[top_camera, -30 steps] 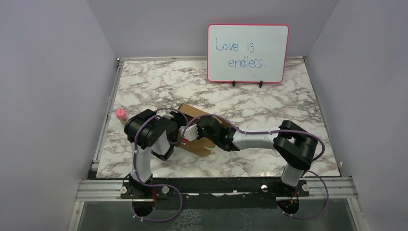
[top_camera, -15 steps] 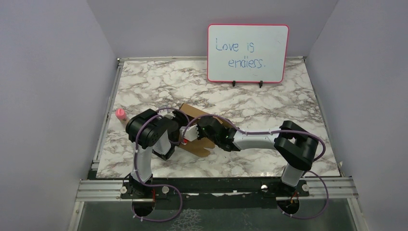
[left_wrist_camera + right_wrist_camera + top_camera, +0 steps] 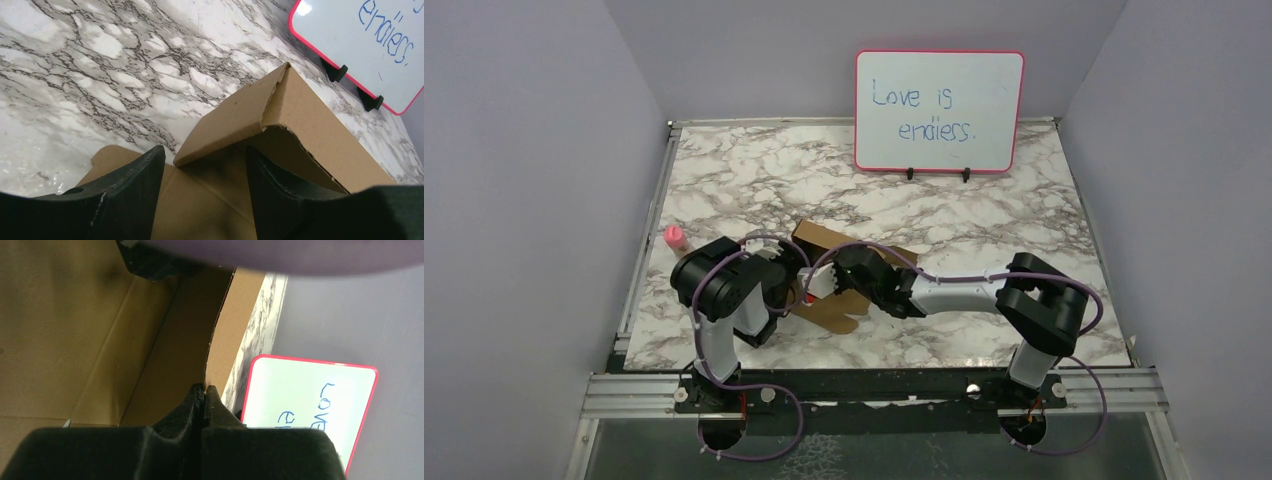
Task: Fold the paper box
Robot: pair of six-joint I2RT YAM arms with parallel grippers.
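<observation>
A marble-patterned table (image 3: 984, 220) boxed in by pale lilac panels (image 3: 534, 200) fills the overhead view. The paper box (image 3: 822, 238) lies on it left of centre, just below the middle of the frame. It is plain brown cardboard, partly folded, with one panel flat on the marble and a creased flap raised along its upper edge. Much of its middle is covered by the two arms (image 3: 954, 292) that meet over it. The left gripper (image 3: 204, 155), seen from its own wrist camera, is released: its dark fingers (image 3: 132, 187) stand well apart at the bottom of the frame, the near corner of the raised flap shows in the gap, and neither finger visibly touches it. The right gripper (image 3: 204, 388) is clenched. Its tips are pressed together low in its wrist view with the ragged edge of an upright cardboard wall running in between them. A pink-framed whiteboard (image 3: 939, 110) with blue handwriting stands at the table's far edge, upper right of centre, well apart from the box. A small bottle with a pink cap (image 3: 674, 237) sits near the table's left edge. Purple cables (image 3: 944, 278) loop along both arms.
</observation>
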